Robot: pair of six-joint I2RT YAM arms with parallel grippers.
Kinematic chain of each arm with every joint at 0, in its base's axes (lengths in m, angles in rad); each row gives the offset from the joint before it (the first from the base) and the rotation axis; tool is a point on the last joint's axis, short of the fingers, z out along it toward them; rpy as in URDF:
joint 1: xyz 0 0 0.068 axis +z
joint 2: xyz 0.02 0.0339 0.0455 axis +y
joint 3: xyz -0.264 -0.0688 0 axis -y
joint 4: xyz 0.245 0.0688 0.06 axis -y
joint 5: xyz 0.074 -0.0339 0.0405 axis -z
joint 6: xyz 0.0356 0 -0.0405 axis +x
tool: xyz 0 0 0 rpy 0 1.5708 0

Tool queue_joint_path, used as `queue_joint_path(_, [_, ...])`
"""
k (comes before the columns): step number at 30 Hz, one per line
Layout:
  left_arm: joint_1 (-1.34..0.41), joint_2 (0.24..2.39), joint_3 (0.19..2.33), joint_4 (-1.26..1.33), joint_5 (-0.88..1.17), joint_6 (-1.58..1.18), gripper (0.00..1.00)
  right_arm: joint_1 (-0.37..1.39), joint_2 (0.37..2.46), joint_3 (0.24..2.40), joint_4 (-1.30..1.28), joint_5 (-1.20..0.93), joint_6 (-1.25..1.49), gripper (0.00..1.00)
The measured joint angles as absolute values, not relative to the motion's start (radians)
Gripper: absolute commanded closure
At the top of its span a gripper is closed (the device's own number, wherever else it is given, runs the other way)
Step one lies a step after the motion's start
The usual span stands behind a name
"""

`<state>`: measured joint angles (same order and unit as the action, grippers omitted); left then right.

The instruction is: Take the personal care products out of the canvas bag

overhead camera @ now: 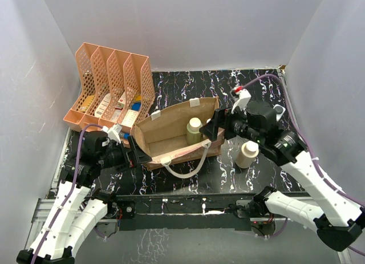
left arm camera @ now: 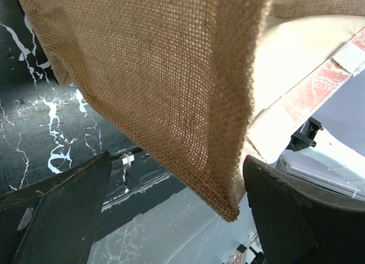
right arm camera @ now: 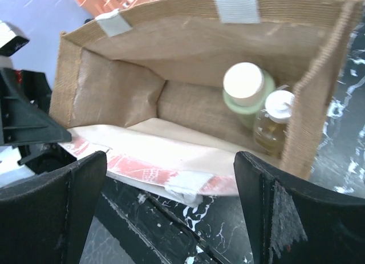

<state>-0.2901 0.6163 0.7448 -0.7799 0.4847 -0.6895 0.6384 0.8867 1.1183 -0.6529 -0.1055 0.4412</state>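
Observation:
The canvas bag sits mid-table with its mouth wide open. Inside it, at the right end, stand a pale green bottle with a cream cap and a small clear bottle of yellowish liquid with a white cap; the top view shows the green bottle. A beige bottle stands on the table to the right of the bag. My right gripper is open, just over the bag's near rim, at its right end. My left gripper is open with the bag's burlap corner between its jaws, untouched.
An orange mesh file rack holding small boxes stands at the back left, close behind the bag. The bag's white loop handle hangs over the black marbled table toward the near edge. White walls enclose three sides.

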Motion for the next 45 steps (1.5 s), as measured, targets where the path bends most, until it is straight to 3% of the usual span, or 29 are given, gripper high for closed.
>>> queue_joint_path(7, [-0.29,0.601,0.716,-0.794,0.488,-0.68,0.05,0.644,1.016,1.119,-0.569,-0.273,0.409,0.22])
queue_joint_path(13, [-0.29,0.592,0.69,-0.813,0.505,-0.667,0.05,0.661,1.071,1.1,-0.548,-0.29,0.39,0.28])
queue_joint_path(27, [-0.29,0.599,0.591,-0.774,0.564,-0.674,0.06,0.705,1.048,0.803,-0.52,-0.153,0.41,0.29])
queue_joint_path(45, [-0.29,0.622,0.571,-0.749,0.567,-0.673,0.06,0.821,1.295,1.043,-0.467,0.054,0.397,0.24])
